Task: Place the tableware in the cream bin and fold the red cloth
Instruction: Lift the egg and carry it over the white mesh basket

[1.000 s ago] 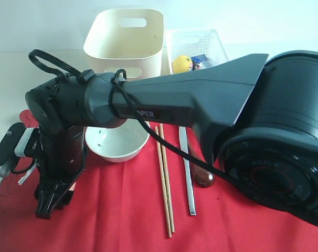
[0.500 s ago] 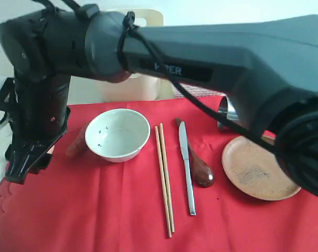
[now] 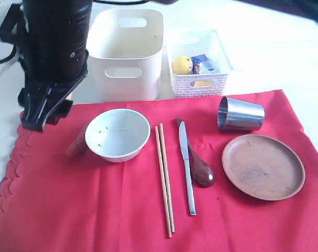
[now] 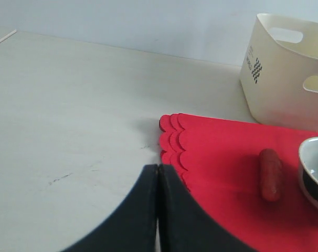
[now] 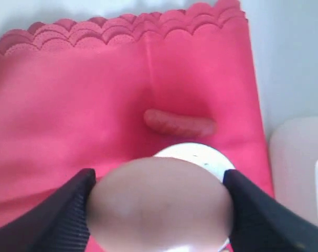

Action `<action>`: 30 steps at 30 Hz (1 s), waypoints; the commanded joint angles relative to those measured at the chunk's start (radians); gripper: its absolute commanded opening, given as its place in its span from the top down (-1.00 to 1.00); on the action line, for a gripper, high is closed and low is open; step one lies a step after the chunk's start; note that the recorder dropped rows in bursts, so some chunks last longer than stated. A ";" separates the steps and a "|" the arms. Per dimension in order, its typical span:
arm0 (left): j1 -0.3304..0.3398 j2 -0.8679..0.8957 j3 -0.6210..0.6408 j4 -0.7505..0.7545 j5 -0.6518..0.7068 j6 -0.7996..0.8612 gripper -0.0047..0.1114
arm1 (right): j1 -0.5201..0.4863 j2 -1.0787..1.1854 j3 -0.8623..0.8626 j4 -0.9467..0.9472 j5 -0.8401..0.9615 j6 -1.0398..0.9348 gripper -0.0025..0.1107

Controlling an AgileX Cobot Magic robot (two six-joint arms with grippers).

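Observation:
The red cloth (image 3: 96, 210) lies flat with its scalloped edge at the left. On it are the pale bowl (image 3: 117, 134), two chopsticks (image 3: 164, 178), the steel knife (image 3: 186, 168), the dark wooden spoon (image 3: 201, 170), the steel cup (image 3: 240, 114) on its side and the wooden plate (image 3: 263, 166). The cream bin (image 3: 127, 52) stands behind the cloth. My right gripper (image 5: 159, 194) is shut on a tan egg (image 5: 159, 210), above the bowl (image 5: 218, 164); in the exterior view it (image 3: 43, 113) hangs at the left. My left gripper (image 4: 158, 170) is shut on nothing, beside the cloth's scalloped edge (image 4: 172, 142).
A white lattice basket (image 3: 198, 79) with a lemon (image 3: 181, 64) and packets stands right of the cream bin. A red sausage (image 3: 76, 144) lies on the cloth left of the bowl. Bare pale table surrounds the cloth at the left and back.
My right arm has risen and swung back to the left, uncovering the bin, basket, cup and plate. The tableware has not moved.

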 commanded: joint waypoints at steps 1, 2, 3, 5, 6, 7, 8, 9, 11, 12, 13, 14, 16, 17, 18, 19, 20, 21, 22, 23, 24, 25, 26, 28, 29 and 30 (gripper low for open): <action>-0.004 -0.006 0.000 0.001 -0.011 -0.002 0.92 | -0.069 -0.057 -0.008 -0.021 0.019 0.004 0.91; -0.004 -0.006 0.000 0.001 -0.011 -0.002 0.92 | -0.088 -0.065 -0.008 -0.021 0.021 0.004 0.91; -0.004 -0.006 0.000 0.001 -0.011 -0.002 0.92 | -0.109 -0.072 -0.008 -0.021 0.022 0.004 0.91; -0.004 -0.006 0.000 0.001 -0.011 -0.002 0.92 | -0.148 -0.082 -0.008 -0.021 0.022 0.004 0.91; -0.004 -0.006 0.000 0.001 -0.011 -0.002 0.92 | -0.170 -0.086 -0.008 -0.021 0.022 0.004 0.91; -0.004 -0.006 0.000 0.001 -0.011 -0.002 0.92 | -0.193 -0.090 -0.008 -0.021 0.022 0.004 0.91; -0.004 -0.006 0.000 0.001 -0.011 -0.002 0.92 | -0.216 -0.092 -0.008 -0.019 0.022 0.004 0.91; -0.004 -0.006 0.000 0.001 -0.011 -0.002 0.92 | -0.238 -0.094 -0.008 -0.019 0.022 0.004 0.91; -0.004 -0.006 0.000 0.001 -0.011 -0.002 0.92 | -0.300 -0.096 -0.008 -0.016 0.022 0.004 0.91; -0.004 -0.006 0.000 0.001 -0.011 -0.002 0.92 | -0.343 -0.096 -0.008 0.000 0.014 0.004 0.91; -0.004 -0.006 0.000 0.001 -0.011 -0.002 0.92 | -0.359 -0.096 -0.008 0.015 0.008 0.004 0.91; -0.004 -0.006 0.000 0.001 -0.011 -0.002 0.92 | -0.398 -0.096 -0.008 0.027 -0.001 0.004 0.91; -0.004 -0.006 0.000 0.001 -0.011 -0.002 0.92 | -0.451 -0.096 -0.008 0.027 -0.004 0.004 0.91; -0.004 -0.006 0.000 0.001 -0.011 -0.002 0.92 | -0.464 -0.096 -0.008 0.027 -0.004 0.005 0.91; -0.004 -0.006 0.000 0.001 -0.011 -0.002 0.92 | -0.499 -0.096 -0.008 0.027 -0.005 0.011 0.91; -0.004 -0.006 0.000 0.001 -0.011 -0.002 0.92 | -0.528 -0.096 -0.008 0.027 -0.012 0.023 0.91; -0.004 -0.006 0.000 0.001 -0.011 -0.002 0.92 | -0.549 -0.096 -0.008 0.036 -0.018 0.022 0.91; -0.004 -0.006 0.000 0.001 -0.011 -0.002 0.92 | -0.579 -0.096 -0.008 0.065 -0.021 0.022 0.91; -0.004 -0.006 0.000 0.001 -0.011 -0.002 0.92 | -0.605 -0.096 -0.008 0.082 -0.023 0.022 0.91; -0.004 -0.006 0.000 0.001 -0.011 -0.002 0.92 | -0.631 -0.096 -0.008 0.104 -0.028 0.022 0.91; -0.004 -0.006 0.000 0.001 -0.011 -0.002 0.92 | -0.666 -0.096 -0.008 0.116 -0.037 0.022 0.91; -0.004 -0.006 0.000 0.001 -0.011 -0.002 0.92 | -0.682 -0.096 -0.008 0.122 -0.046 0.022 0.91; -0.004 -0.006 0.000 0.001 -0.011 -0.004 0.92 | -0.702 -0.095 -0.006 0.125 -0.059 0.021 0.91; -0.004 -0.006 0.000 0.001 -0.011 -0.004 0.92 | -0.741 -0.087 -0.006 0.131 -0.071 0.020 0.91; -0.004 -0.006 0.000 0.001 -0.011 -0.004 0.92 | -0.754 -0.081 -0.006 0.133 -0.073 0.020 0.91; -0.004 -0.006 0.000 0.001 -0.011 -0.004 0.92 | -0.776 -0.067 -0.006 0.139 -0.073 0.020 0.91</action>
